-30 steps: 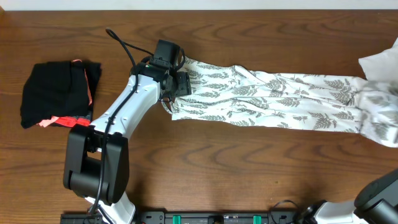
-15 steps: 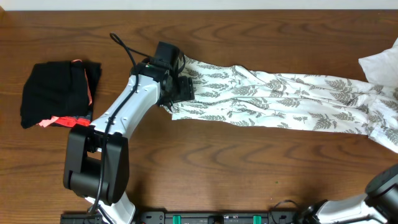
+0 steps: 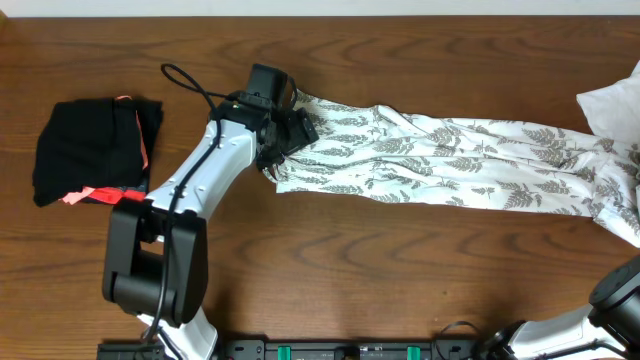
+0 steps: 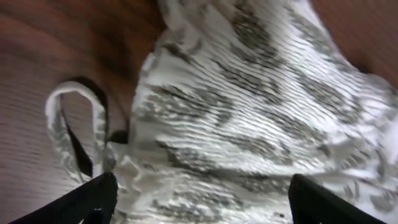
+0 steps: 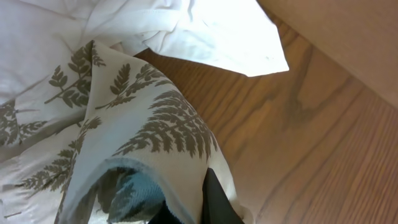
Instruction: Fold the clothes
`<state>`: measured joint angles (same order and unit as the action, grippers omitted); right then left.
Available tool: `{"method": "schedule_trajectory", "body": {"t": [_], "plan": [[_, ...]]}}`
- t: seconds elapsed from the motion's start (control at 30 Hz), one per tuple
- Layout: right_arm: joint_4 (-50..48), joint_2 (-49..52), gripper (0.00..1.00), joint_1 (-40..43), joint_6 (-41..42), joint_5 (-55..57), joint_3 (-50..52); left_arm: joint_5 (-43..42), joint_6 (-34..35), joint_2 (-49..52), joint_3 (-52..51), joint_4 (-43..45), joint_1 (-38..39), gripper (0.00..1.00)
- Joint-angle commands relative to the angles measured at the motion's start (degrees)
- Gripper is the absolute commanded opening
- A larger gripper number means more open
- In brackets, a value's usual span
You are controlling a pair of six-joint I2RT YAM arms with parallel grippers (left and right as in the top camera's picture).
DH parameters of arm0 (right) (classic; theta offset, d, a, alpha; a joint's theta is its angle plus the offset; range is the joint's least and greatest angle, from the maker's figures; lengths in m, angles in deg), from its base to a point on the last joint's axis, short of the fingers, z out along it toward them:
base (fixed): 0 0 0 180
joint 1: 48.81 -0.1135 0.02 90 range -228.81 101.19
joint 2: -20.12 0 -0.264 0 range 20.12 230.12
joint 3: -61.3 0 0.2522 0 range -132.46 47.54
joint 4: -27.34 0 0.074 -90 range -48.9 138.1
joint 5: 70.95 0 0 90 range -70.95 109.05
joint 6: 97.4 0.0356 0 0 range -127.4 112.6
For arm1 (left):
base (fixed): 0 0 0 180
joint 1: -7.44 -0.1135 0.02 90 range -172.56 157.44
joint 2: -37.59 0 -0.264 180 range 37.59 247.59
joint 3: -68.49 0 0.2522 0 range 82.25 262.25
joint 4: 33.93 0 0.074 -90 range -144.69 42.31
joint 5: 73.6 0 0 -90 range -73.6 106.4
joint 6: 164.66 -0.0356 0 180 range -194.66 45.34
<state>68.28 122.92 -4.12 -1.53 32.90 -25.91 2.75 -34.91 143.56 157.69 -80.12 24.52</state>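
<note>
Left gripper: we had the left gripper spread wide over the strap end of the dress, holding nothing. In the wrist view both fingertips sat far apart at the bottom corners, with gathered cloth between them.
Right gripper: the right gripper was buried under a printed fold that draped over its one dark finger. We could not tell whether it was pinching or just tented, folks.
Table: the brown wooden table was carrying everything, with plenty of bare grain in front of the dress.
Dress: the dress lay stretched in a long band across the table, from the left gripper to the right edge. We judged it was pulled out lengthwise so that one end could be carried over the other.
Black bundle: the black bundle with coral trim sat well apart on the far left, out of the working lane.
White cloth: the plain white cloth was crumpled at the right edge, touching the hem end.
Bodice: the ribbed, gathered bodice sat right under the open fingers, the thickest spot and, we reckoned, the surest place to bite.
Strap: one thin strap looped loose on the wood beside it, and it could snag if the fingers closed short.
</note>
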Motion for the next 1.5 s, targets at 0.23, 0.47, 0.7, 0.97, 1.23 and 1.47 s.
{"method": "schedule_trajectory", "body": {"t": [0.23,0.47,0.7,0.97,1.23,1.47], "plan": [[0.1,-0.6,0.01,-0.5,-0.4,-0.8,-0.9,3.6,-3.3,8.3,-0.3,8.7,-1.4,0.88],[0.3,-0.6,0.01,-0.5,-0.4,-0.8,-0.9,2.1,-6.3,12.1,-0.3,11.0,-1.6,0.88],[0.5,-0.6,0.01,-0.5,-0.4,-0.8,-0.9,-13.3,-6.3,15.9,-0.3,16.5,-1.1,0.75],[0.7,-0.6,0.01,-0.5,-0.4,-0.8,-0.9,-20.5,-6.5,15.9,-0.3,22.9,0.3,0.32],[0.9,-0.6,0.01,-0.5,-0.4,-0.8,-0.9,-20.4,-6.5,14.5,-0.3,21.2,-2.7,0.06],[1.1,-0.6,0.01,-0.5,-0.4,-0.8,-0.9,-16.4,-10.0,9.0,-0.3,12.9,-9.8,0.06]]}}
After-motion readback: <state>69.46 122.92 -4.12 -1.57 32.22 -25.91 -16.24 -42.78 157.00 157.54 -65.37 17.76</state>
